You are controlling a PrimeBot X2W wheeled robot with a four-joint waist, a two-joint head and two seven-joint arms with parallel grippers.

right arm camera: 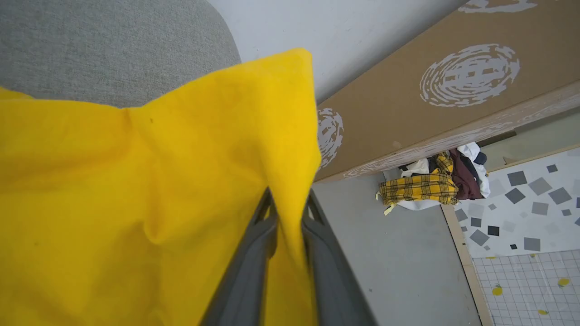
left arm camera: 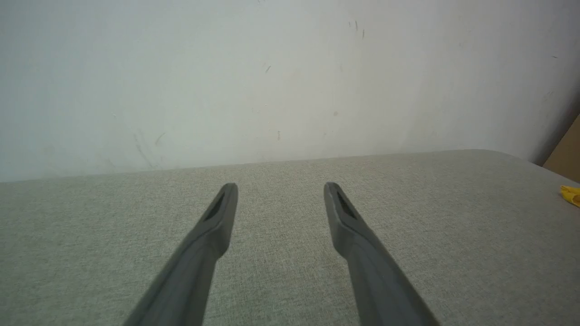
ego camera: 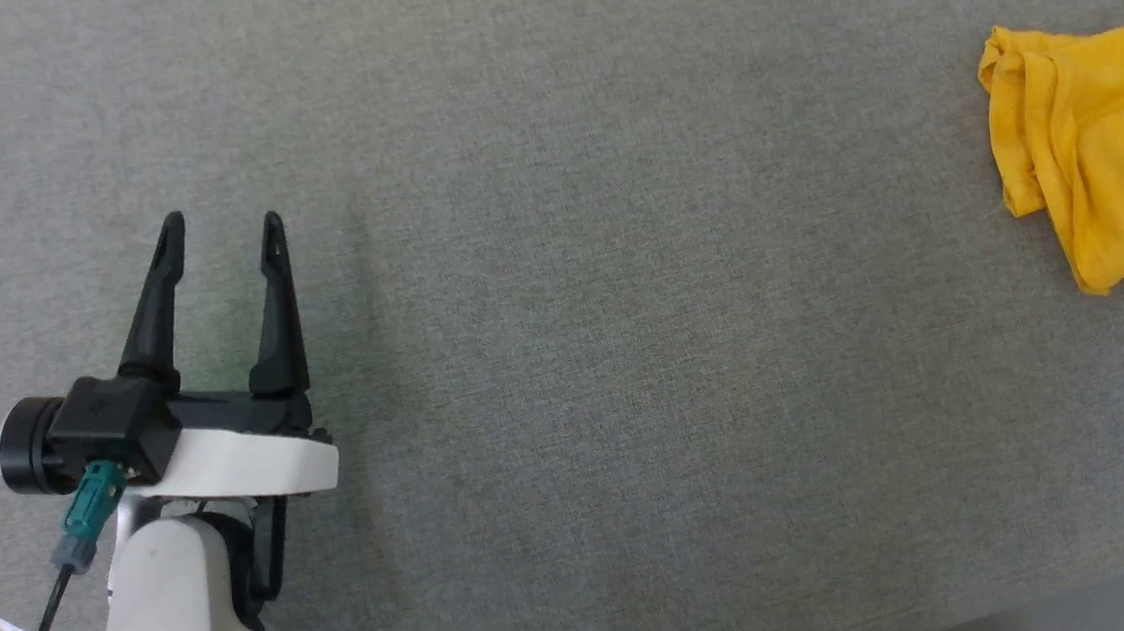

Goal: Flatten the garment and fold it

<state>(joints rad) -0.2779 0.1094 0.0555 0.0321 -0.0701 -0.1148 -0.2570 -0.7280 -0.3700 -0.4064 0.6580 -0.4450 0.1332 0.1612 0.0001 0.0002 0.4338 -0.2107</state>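
Yellow garment [ego camera: 1101, 153]: crumpled heap at the upper right edge of the head frame, cut off by the border and lying on the surface. I get a small yellow corner [left arm camera: 571, 195] at the far right of the left wrist frame. In the right wrist frame the cloth [right arm camera: 136, 190] spreads over the left and centre.
Grey surface [ego camera: 625, 351]: woven cover. Its rounded corner [right arm camera: 113, 45] sits at the upper left of the right wrist frame.
Left gripper [ego camera: 222, 227]: lower left of the head frame, fingers pointing up the frame. Jaws wide with nothing between them [left arm camera: 280, 188], over bare surface [left arm camera: 453, 226], well apart from the garment.
Right gripper [right arm camera: 290, 199]: bottom centre of the right wrist frame. Jaws narrow, with a fold of the garment running between the two fingers. I read it as pinched cloth.
Wall [left arm camera: 272, 68]: pale and scuffed, upper half of the left wrist frame.
Cardboard [right arm camera: 408, 90]: brown with white swirl prints, upper right of the right wrist frame.
Clothes pile [right arm camera: 430, 185]: yellow plaid, dark red and white pieces on the floor [right arm camera: 398, 253], right of centre, just beside the cardboard's lower edge.
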